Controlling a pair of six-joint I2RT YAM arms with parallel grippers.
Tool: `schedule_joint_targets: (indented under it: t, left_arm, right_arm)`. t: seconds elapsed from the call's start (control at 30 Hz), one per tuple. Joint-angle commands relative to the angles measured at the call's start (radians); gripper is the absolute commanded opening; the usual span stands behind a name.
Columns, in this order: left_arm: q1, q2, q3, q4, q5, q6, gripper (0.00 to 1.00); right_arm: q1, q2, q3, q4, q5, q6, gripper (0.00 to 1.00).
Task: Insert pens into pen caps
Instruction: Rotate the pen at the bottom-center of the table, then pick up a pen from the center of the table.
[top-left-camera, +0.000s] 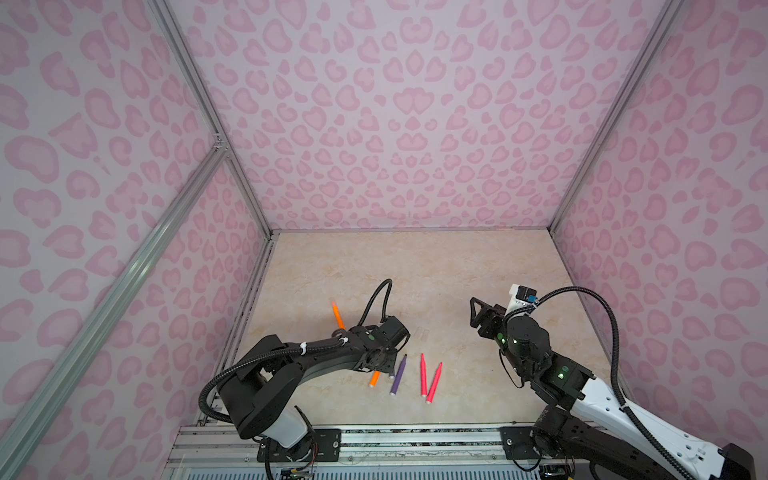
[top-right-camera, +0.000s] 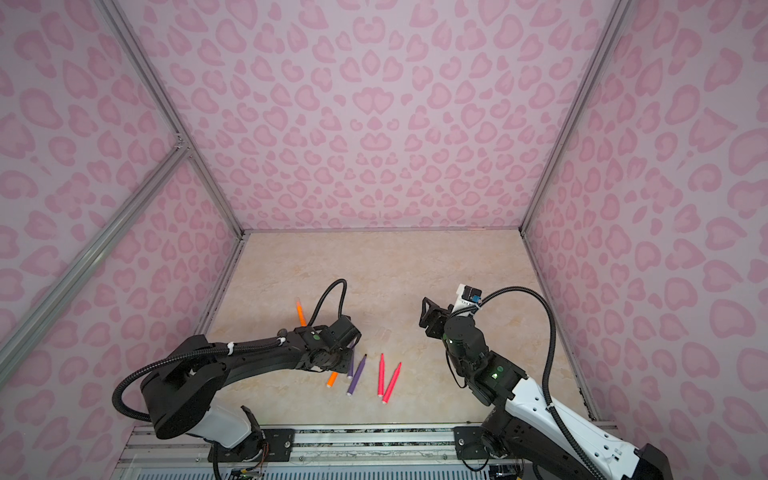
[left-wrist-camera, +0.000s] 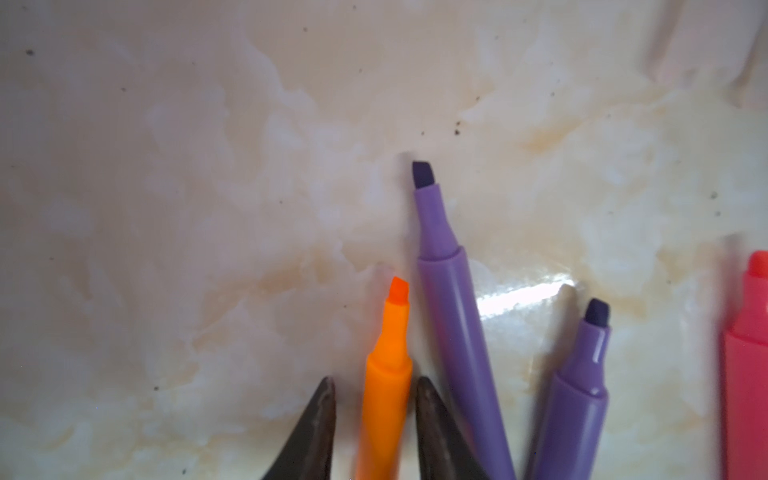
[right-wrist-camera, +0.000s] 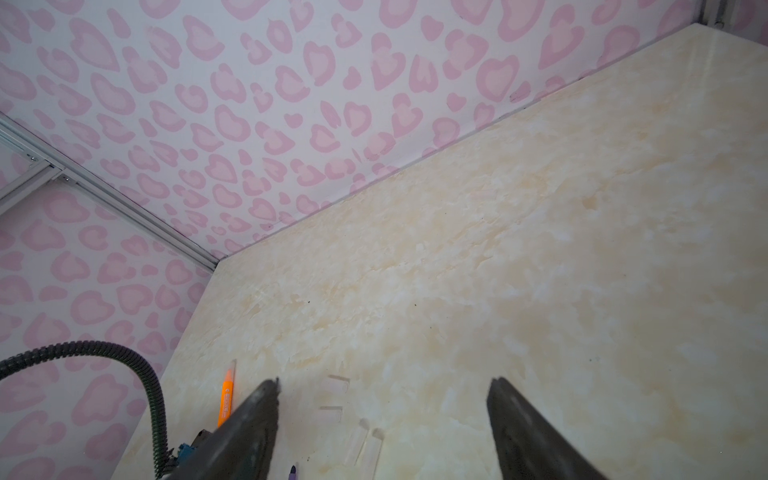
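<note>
— Orange pen (left-wrist-camera: 384, 395), the near one: where's it at w/ the left gripper (left-wrist-camera: 375, 379)?
— Lying flat on the beige marble-look table (top-left-camera: 415, 270), chisel tip bare. Dark fingers (left-wrist-camera: 320, 428) sit one each side of its barrel, jaws narrow but apart. A sliver of table shows btwn one finger and the pen; the other finger is right against it.
— Rest of the pens?
— Two purple pens (left-wrist-camera: 453, 332) just beside it, tips bare, fanned out a bit. Two pink-red pens (top-left-camera: 423, 374) next over, close together, tips toward the back wall (top-left-camera: 395, 124). In both top views the left arm (top-left-camera: 316, 353) hides most of one purple.
— 2nd orange?
— Far orange pen (top-left-camera: 337, 314) lies well apart from the others, farther back on the left arm's side. Looks like a clear cap sits on its far tip, tho it's faint.
— Any txt or brand?
— Dark print on that pen's barrel in the right wrist view, too small to read.
— Pen caps (right-wrist-camera: 337, 384)?
— Approx four clear tubes loose on the table, btwn the two grippers and just past the pink-red tips. V. faint vs the beige.
— Right gripper (right-wrist-camera: 384, 380)?
— Held above the table, jaws wide apart, nothing btwn them.
</note>
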Motion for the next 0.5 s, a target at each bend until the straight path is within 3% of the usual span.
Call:
schedule_joint_targets:
  t: [0.0,0.47]
  left_arm:
    - [0.0,0.001,-0.011,-0.042,0.025,0.004,0.32]
    - [0.004,0.022,-0.021,-0.024,0.05,0.008,0.29]
  right_arm:
    - [0.001,0.006,-0.003,0.015,0.008,-0.002,0.8]
    - [0.001,-0.008,-0.006,0.008,0.008,0.002,0.8]
